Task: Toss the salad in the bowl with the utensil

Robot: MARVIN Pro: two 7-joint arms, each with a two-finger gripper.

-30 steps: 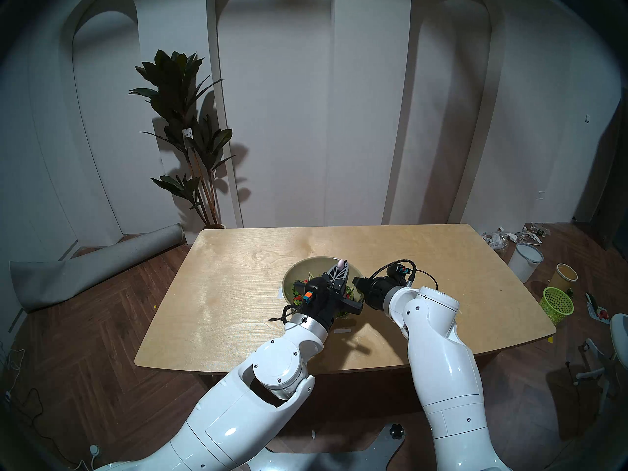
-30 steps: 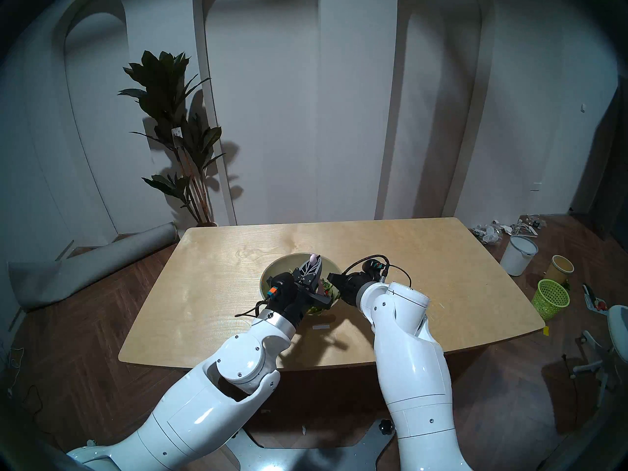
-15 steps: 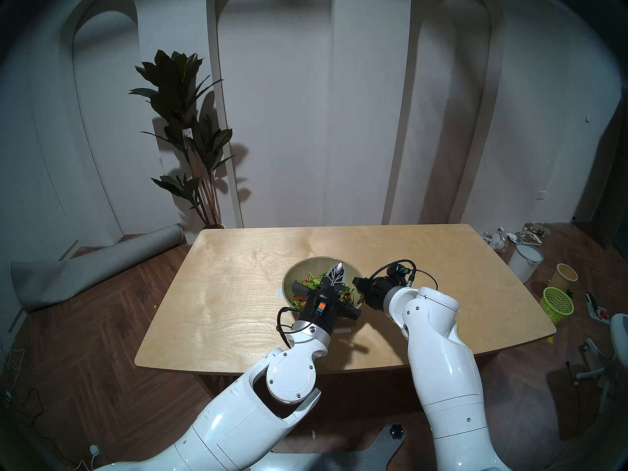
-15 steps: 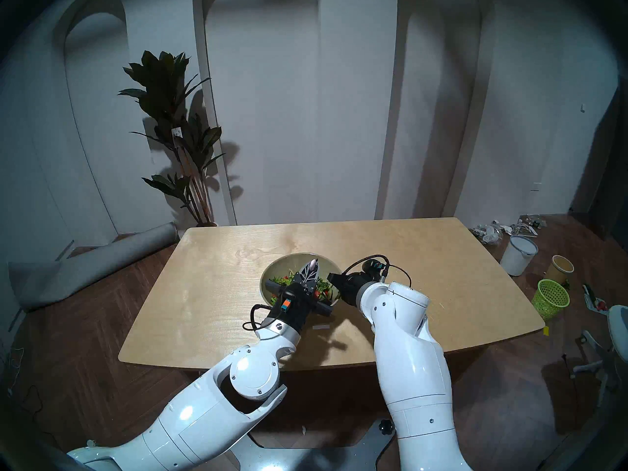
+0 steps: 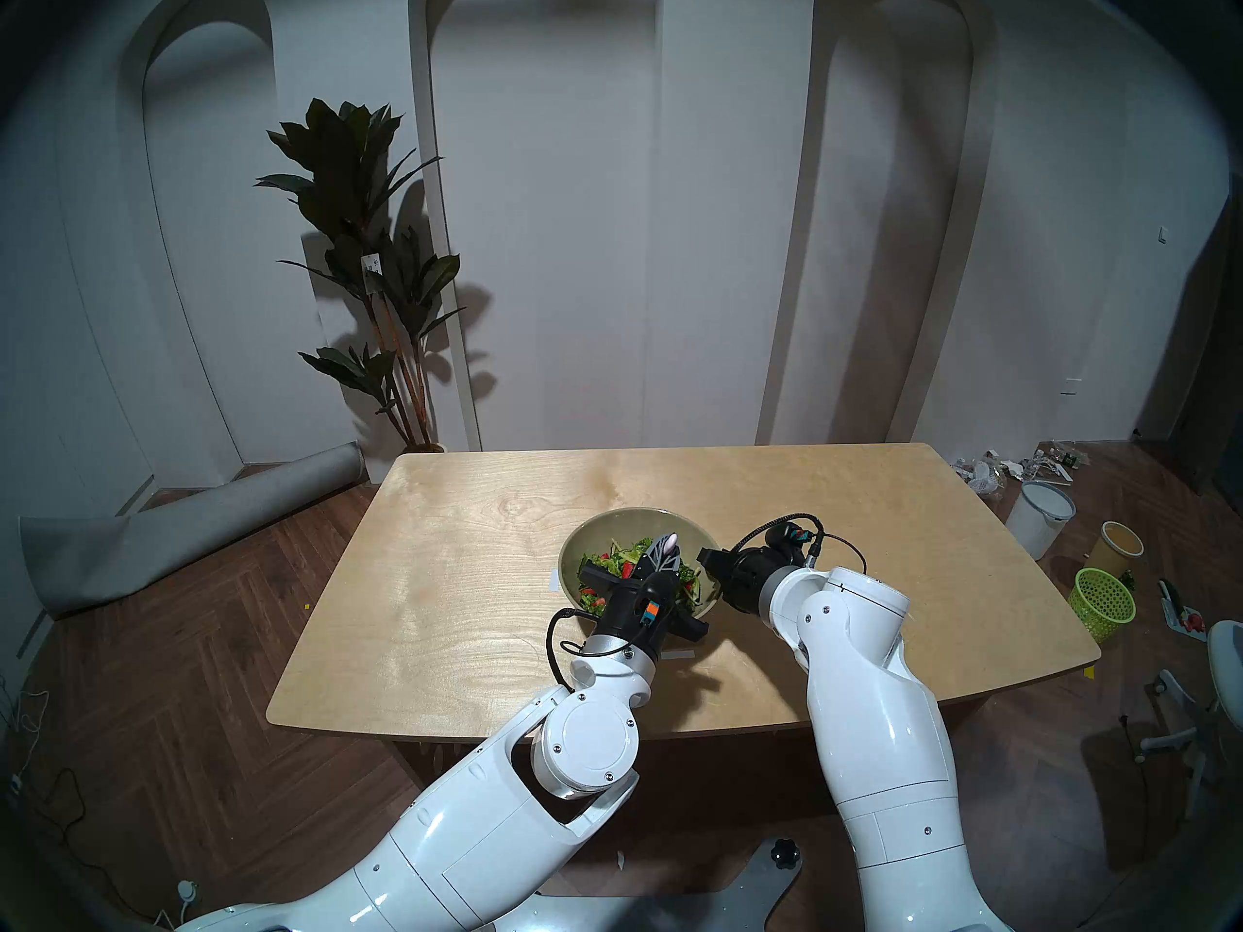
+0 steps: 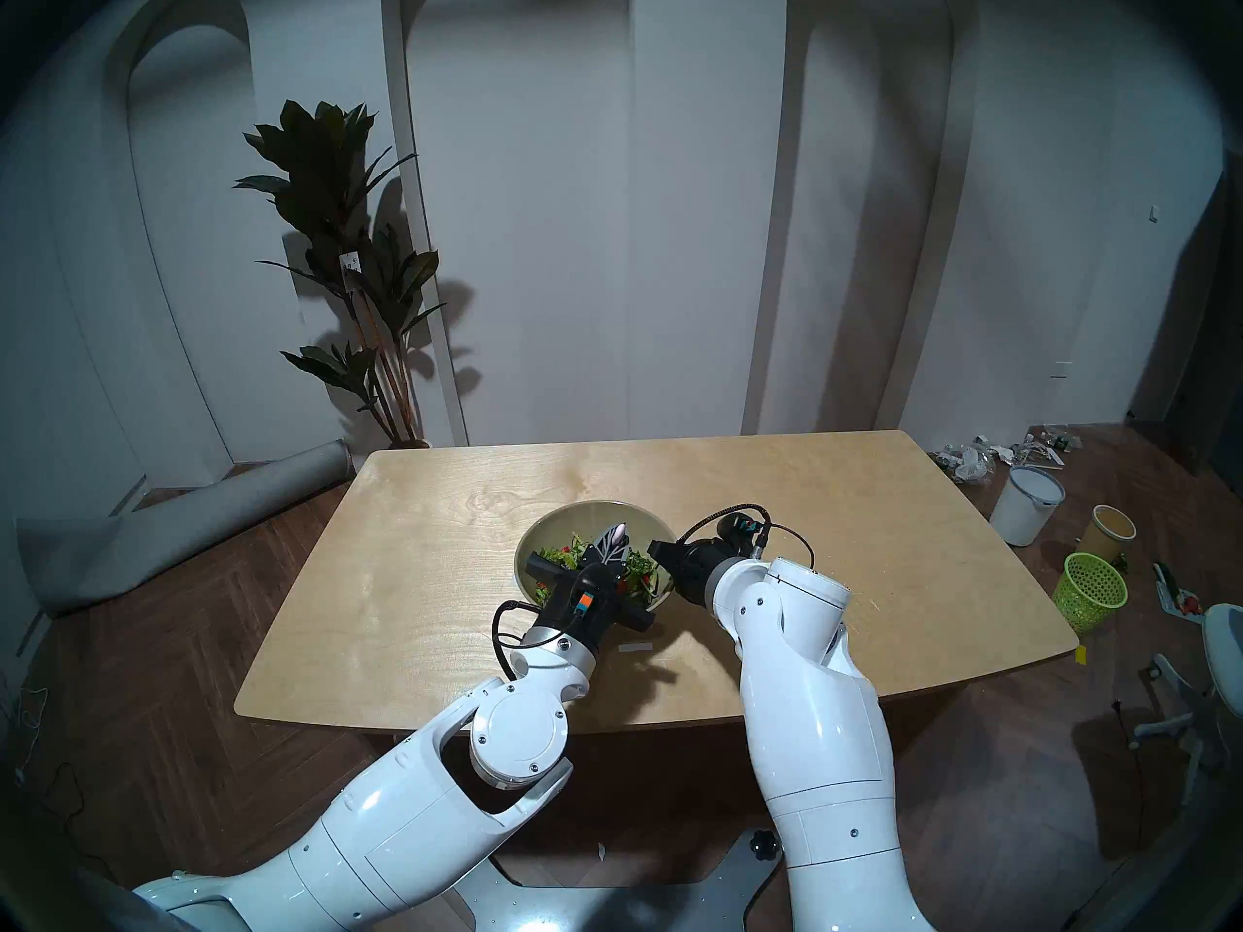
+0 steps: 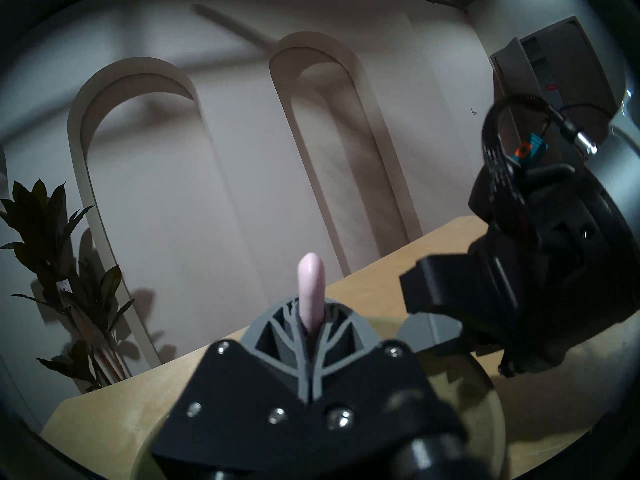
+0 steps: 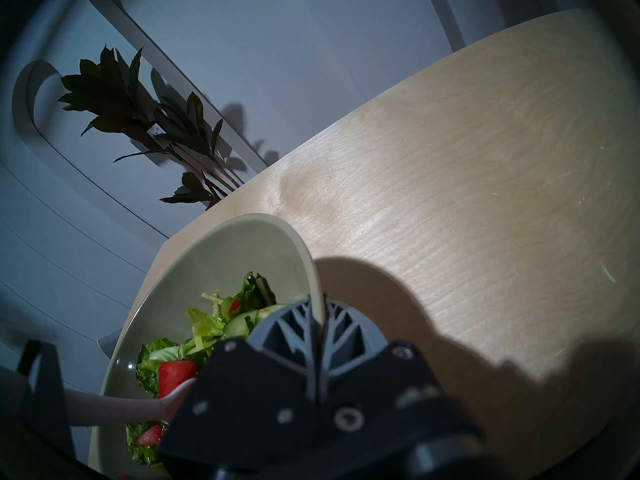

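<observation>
Pink plastic spoon (image 7: 311,288) sits pinched in left gripper (image 5: 662,553), handle tip poking out toward 12 o'clock, long axis running down into chopped green-and-red salad (image 5: 622,564). Right gripper (image 8: 317,316) clamps olive-beige bowl (image 5: 605,527) rim at 3 o'clock.

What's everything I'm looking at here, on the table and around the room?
bowl: one, olive-beige, mid-table.
salad: one heap, green with red bits, in the bowl.
spoon: one, pale pink, gripped over the bowl.
table: one, pale wood.
potted plant: one, dark green, by the back wall.
rolled mat: one, grey, floor left.
mesh basket: one, green, floor right.
buckets: two, white and tan, floor right.
left gripper: shut on the spoon.
right gripper: shut on the bowl's rim.
</observation>
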